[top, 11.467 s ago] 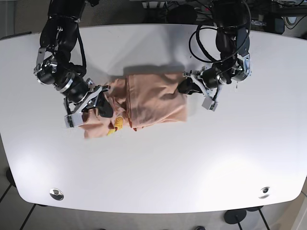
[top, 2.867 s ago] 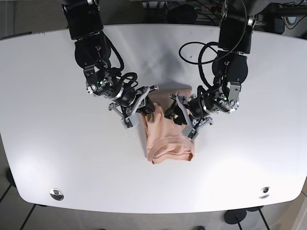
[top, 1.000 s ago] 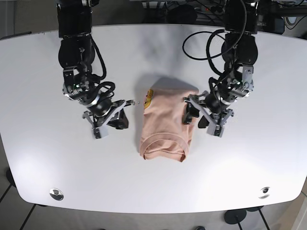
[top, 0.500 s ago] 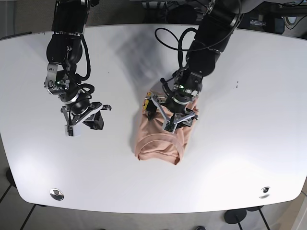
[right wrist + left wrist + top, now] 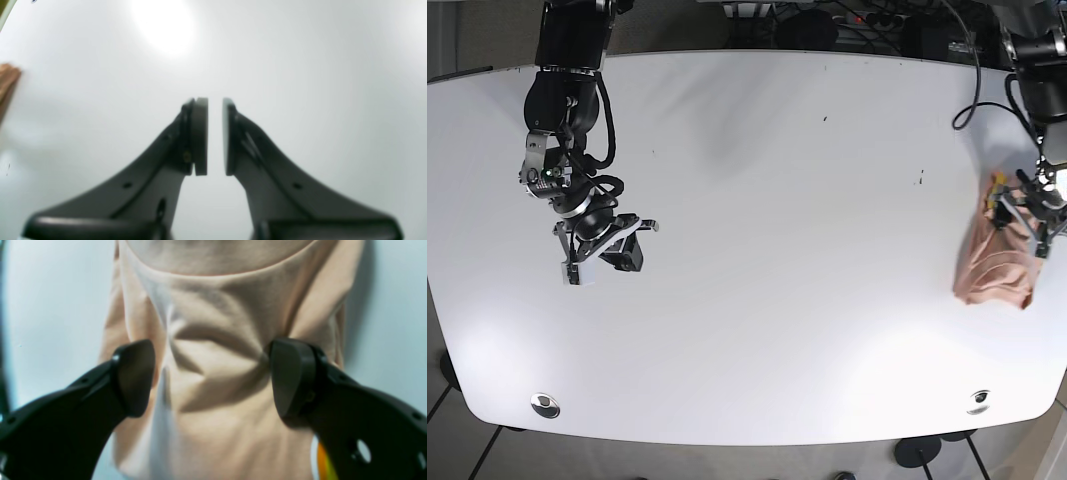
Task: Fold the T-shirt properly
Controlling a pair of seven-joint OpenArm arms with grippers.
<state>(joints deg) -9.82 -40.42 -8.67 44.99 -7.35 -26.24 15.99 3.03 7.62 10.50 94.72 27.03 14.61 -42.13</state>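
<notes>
Pressing down on the folded T-shirt, the left pincer has its jaws spread wide, both fingertips on top of the cloth bundle, pads touching fabric but not clamped on it. Cloth bunches into a crease between the two pads. In the base view this pincer sits on the shirt at the far right edge of the table, well apart from the centre.

Right pincer holds nothing; jaws nearly together with a thin gap, hovering over bare table. A sliver of peach cloth shows at that view's left edge. In the base view it hangs over the table's left part, well away from the shirt.

Progress, as judged: folding looks done, since the shirt is a compact rectangle with the collar end showing at the bottom. It seems set aside at the table edge. Left: lift the left pincer off, maybe smooth that crease.
</notes>
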